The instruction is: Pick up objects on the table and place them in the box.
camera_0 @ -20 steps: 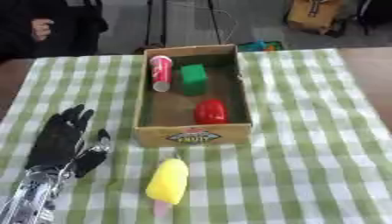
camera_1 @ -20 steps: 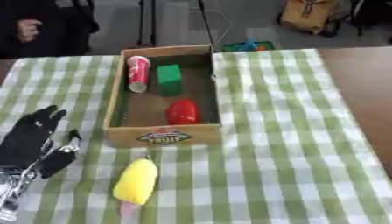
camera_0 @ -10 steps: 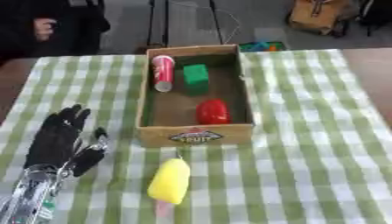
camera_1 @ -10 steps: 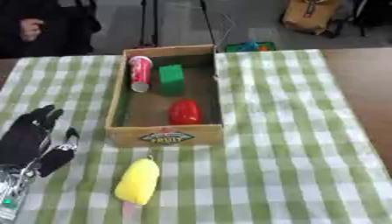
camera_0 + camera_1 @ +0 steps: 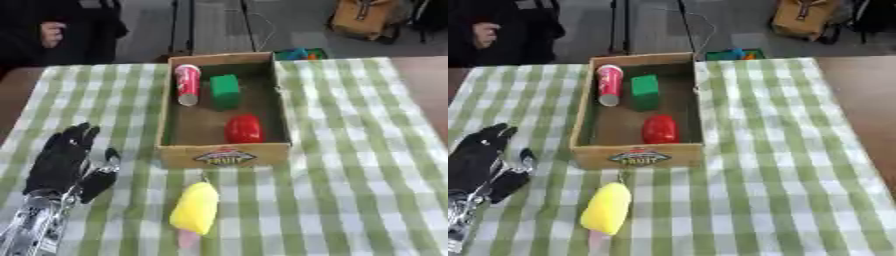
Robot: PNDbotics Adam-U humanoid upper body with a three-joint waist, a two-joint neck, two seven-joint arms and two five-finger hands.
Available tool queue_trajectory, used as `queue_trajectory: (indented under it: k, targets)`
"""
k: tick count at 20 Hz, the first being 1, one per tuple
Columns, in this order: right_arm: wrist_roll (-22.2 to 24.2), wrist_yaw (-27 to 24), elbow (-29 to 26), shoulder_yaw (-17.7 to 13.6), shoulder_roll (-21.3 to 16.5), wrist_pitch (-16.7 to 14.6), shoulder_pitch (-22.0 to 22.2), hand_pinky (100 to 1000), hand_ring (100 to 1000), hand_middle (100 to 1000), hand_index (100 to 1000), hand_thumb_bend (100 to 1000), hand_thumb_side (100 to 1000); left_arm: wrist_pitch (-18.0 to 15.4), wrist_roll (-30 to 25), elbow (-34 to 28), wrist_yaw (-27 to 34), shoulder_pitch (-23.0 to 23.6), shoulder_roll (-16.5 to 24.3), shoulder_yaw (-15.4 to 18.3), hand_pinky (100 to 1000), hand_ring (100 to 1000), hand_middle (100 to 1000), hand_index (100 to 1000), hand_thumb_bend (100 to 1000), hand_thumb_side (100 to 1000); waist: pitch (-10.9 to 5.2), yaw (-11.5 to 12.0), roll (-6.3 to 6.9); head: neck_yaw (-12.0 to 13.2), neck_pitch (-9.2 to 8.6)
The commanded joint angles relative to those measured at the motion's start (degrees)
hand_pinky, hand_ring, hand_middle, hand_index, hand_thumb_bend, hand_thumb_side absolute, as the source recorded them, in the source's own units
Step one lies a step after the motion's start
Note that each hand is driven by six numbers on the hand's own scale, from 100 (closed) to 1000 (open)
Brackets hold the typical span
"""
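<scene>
- Surface point(image 5: 367, 150): covered by a green-and-white checked cloth; it carries all the task's things.
- Box point(image 5: 225, 156): an open cardboard carton lying lengthwise at the middle of the surface, with a printed label on its near end wall.
- Red cylinder point(image 5: 186, 84): lies inside the box along the left wall at the far end, its pale end facing the camera.
- Green block point(image 5: 225, 91): stands inside the box just beside the red cylinder, to its right.
- Red object point(image 5: 243, 129): rounded, lies inside the box toward the near end, on the right half of the floor.
- Yellow object point(image 5: 195, 208): elongated and rounded, with a pink end pointing toward the camera; it lies on the cloth outside the box, just in front of the labelled wall.
- Left hand point(image 5: 63, 162): black, rests at the lower left of the surface with fingers straight and pointing away, thumb spread to the side, holding nothing; it is well apart from the yellow object.
- Right hand: does not show in either view.
</scene>
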Motion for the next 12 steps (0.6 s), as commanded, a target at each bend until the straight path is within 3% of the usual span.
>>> queue_trajectory:
  k: [1, 7, 12]
  targets:
    - [-0.84, -0.05, -1.35, -0.31, -0.57, -0.92, -0.29, 418, 432, 316, 455, 100, 755, -0.04, -3.82, 0.51, 1.08, 0.71, 0.88, 0.31, 1000, 1000, 969, 1000, 100, 1000, -0.69, 0.05, -0.22, 0.29, -0.55]
    - [-0.79, -0.06, -1.35, -0.32, -0.56, -0.7, -0.18, 417, 432, 316, 455, 100, 754, 0.02, -13.07, -2.0, 3.1, 0.45, 1.73, 0.39, 1000, 1000, 960, 1000, 100, 1000, -0.76, 0.12, -0.11, 0.3, -0.47]
    - [-0.84, -0.03, -1.35, -0.34, -0.59, -0.67, -0.2, 419, 434, 316, 455, 100, 752, 0.17, -15.78, -3.31, 3.17, 0.57, 1.91, 0.41, 1000, 1000, 957, 1000, 100, 1000, -0.74, 0.1, -0.05, 0.34, -0.53]
